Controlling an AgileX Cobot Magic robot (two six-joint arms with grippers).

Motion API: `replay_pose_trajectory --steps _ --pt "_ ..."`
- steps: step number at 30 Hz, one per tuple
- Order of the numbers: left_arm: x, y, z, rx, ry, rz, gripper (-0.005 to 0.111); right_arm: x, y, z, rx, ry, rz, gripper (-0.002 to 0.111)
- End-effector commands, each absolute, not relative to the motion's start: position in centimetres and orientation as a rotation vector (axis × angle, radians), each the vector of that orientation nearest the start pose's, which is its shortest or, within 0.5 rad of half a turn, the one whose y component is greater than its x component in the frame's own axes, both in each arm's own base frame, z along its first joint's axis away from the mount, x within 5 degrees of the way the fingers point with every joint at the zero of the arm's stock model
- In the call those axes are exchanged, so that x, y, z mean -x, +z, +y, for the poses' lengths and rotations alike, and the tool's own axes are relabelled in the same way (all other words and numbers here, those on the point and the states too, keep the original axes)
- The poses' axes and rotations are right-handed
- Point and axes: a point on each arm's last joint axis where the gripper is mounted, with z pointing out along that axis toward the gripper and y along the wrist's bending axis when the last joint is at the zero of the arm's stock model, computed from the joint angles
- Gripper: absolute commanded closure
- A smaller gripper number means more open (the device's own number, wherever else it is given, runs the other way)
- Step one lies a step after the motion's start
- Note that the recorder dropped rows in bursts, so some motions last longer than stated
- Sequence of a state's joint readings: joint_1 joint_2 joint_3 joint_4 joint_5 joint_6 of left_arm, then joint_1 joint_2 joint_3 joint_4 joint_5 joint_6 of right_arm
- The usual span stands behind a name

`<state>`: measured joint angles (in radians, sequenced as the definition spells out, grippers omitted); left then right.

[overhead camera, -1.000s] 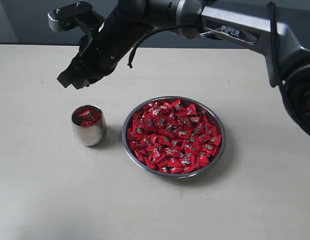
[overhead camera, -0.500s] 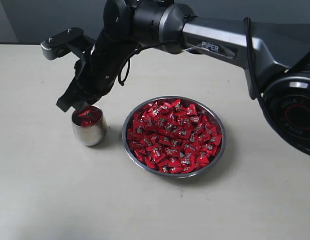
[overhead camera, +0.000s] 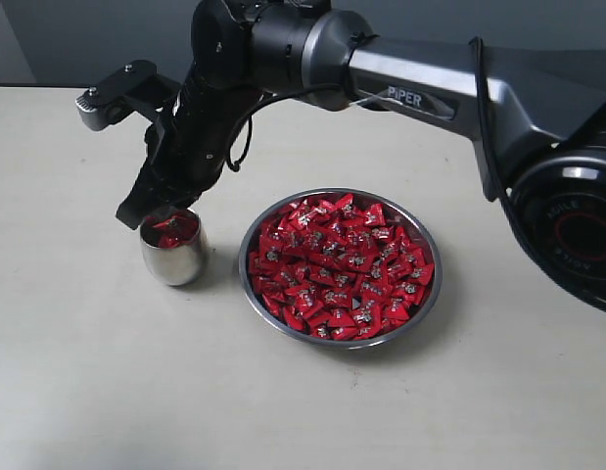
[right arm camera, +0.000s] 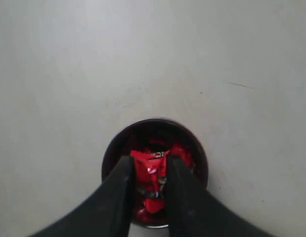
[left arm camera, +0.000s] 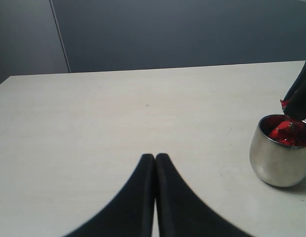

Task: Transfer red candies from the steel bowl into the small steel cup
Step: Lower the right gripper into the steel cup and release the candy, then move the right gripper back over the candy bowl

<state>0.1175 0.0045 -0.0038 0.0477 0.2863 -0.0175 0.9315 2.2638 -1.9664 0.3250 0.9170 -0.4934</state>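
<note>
Red candy (right arm camera: pixel 148 173) is pinched in our right tool (right arm camera: pixel 150 160), just above the mouth of the small steel cup (overhead camera: pixel 173 259), which holds more. Beside it, the steel bowl (overhead camera: pixel 344 343) brims with red candies (overhead camera: pixel 337 264). Our left tool (left arm camera: pixel 155 159) is clenched on nothing above the surface (overhead camera: pixel 97 392).

Silver-black arm (overhead camera: pixel 430 83), PiPER lettering (overhead camera: pixel 405 96), seemingly matte black fingers (right arm camera: pixel 118 197)

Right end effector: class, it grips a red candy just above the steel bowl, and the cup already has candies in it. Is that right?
No. The right end effector grips its candy just above the cup, not the bowl, as the right wrist view shows. The cup does already have candies in it.
</note>
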Motion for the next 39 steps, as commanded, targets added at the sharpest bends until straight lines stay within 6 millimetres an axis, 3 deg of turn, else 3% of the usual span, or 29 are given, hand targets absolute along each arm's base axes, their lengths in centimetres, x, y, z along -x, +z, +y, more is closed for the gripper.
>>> replay_pose_trajectory --steps 1,8,30,33,39 --pt "-5.4 18.7 0.8 0.093 0.114 1.767 0.106 -27.9 20.9 41.4 1.639 0.533 2.177 0.089" --pt "-5.4 18.7 0.8 0.093 0.114 1.767 0.106 -27.8 20.9 41.4 1.624 0.546 2.201 0.063" --pt "-5.4 18.7 0.8 0.093 0.114 1.767 0.106 -27.9 20.9 41.4 1.61 0.549 2.212 0.065" --pt "-5.4 18.7 0.8 0.093 0.114 1.767 0.106 -28.1 21.1 41.3 1.597 0.54 2.211 0.071" --pt "-5.4 18.7 0.8 0.093 0.114 1.767 0.106 -28.3 22.7 41.3 1.539 0.536 2.156 0.108"
